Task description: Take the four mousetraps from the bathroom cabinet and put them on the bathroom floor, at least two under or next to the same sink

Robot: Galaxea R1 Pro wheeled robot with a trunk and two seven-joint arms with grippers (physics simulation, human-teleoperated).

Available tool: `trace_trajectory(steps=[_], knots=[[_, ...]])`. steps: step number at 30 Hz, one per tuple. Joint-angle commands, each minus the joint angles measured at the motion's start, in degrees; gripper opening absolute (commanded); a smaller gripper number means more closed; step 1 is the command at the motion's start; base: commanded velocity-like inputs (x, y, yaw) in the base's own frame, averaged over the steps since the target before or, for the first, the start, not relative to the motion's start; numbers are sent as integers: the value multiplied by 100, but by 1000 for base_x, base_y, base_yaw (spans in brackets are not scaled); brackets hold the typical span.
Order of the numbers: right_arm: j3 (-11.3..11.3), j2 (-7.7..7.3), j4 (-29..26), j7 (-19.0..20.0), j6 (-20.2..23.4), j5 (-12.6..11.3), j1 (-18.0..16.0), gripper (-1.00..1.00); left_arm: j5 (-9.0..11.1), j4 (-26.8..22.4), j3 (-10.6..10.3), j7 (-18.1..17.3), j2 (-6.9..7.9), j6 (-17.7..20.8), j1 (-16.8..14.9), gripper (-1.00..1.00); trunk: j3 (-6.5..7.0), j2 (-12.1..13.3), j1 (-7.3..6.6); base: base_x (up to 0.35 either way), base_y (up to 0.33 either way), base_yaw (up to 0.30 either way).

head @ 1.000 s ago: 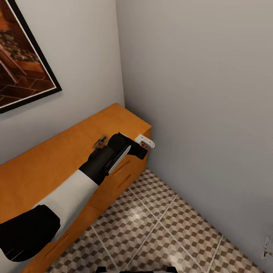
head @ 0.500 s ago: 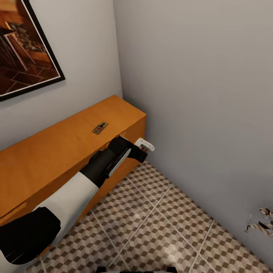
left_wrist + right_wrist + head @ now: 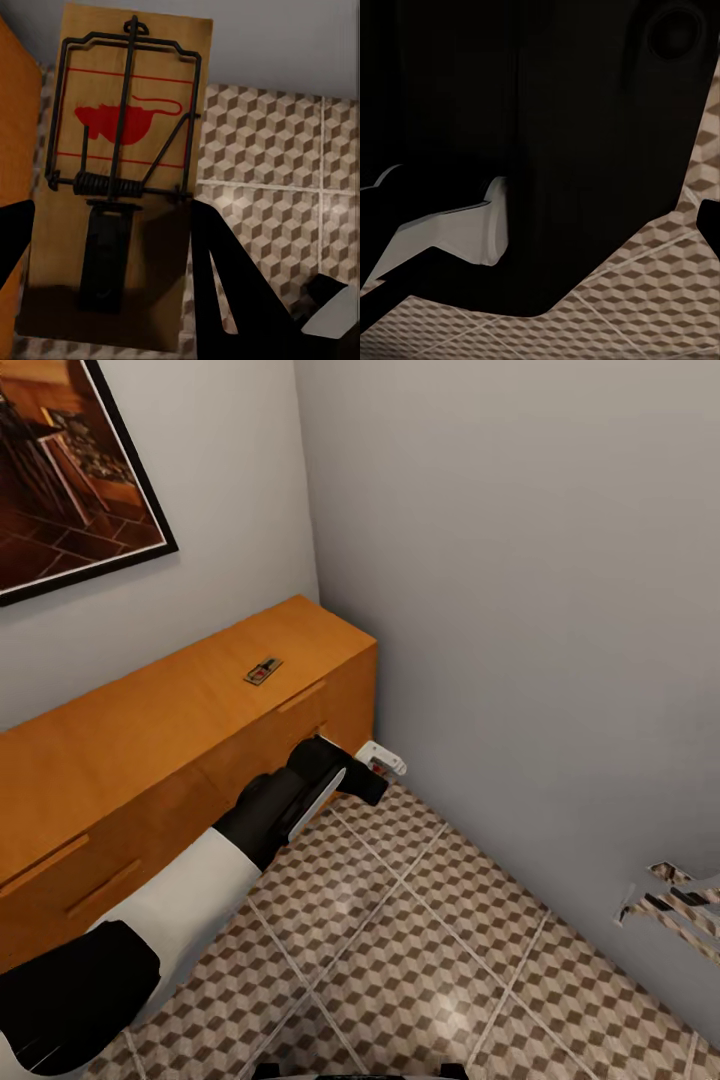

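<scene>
My left gripper [image 3: 376, 767] is shut on one mousetrap [image 3: 384, 759], held low in front of the cabinet's right end and over the bathroom floor [image 3: 430, 945]. In the left wrist view this mousetrap [image 3: 124, 142] is a flat wooden plate with black wire and a red mouse print, pinched between the two dark fingers [image 3: 225, 277]. A second mousetrap [image 3: 263, 671] lies on top of the orange-brown cabinet [image 3: 150, 735], near its front edge. The right wrist view has my right gripper's dark fingers [image 3: 405, 296] spread wide over cube-pattern tiles, with nothing between them.
Grey walls meet in a corner just behind the cabinet's right end. A framed picture [image 3: 70, 490] hangs above the cabinet. A pale striped object [image 3: 670, 910] sticks out from the right wall. The robot's dark body [image 3: 525, 135] looms close before the right wrist camera.
The head view has pulled back, showing more floor and drawer fronts. My left gripper, still holding its mousetrap, has dropped from the cabinet's top edge to beside its lower front.
</scene>
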Motion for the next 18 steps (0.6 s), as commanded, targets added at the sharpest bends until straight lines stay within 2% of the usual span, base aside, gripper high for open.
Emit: trace_trajectory(steps=[1,4,6,7,8,9,10,11,14,18], knots=[[45,0,6,17,-23,-60,-4,100,36,3,-18,15,1,23,36,-100,-7,-9,2,-49,-9,0],[45,-5,3,17,-23,-60,-4,100,36,8,-125,3,-1,18,159,-100,-7,-9,2,-28,-5,0],[45,-3,3,17,-23,-60,-4,100,36,11,-355,-5,-1,13,279,-100,-7,-9,2,-12,-2,0],[45,-2,2,17,-23,-60,-4,100,36,17,-570,-8,0,9,356,-100,-7,-9,2,-7,-1,0],[45,-2,2,17,-25,-60,-4,100,36,21,-694,-9,0,7,390,-100,-7,-9,2,-5,-1,0],[45,-1,2,17,-34,-60,-4,100,36,27,-953,-10,0,1,465,-100,-7,-9,2,-3,-1,0],[45,-1,2,17,-42,-60,-4,100,36,29,-1082,-11,0,-4,505,-100,-7,-9,2,-3,0,0],[45,-1,2,17,-67,-60,-4,100,36,32,-1327,-8,0,-32,594,-100,-7,-9,2,-2,0,0],[42,0,2,17,-163,-60,-4,100,36,49,-1736,-5,2,-207,872,-100,-7,-9,2,0,0,0],[38,0,2,17,-290,-60,-4,100,36,272,-1899,-3,7,-642,1306,-100,-7,-9,2,0,0,0]])
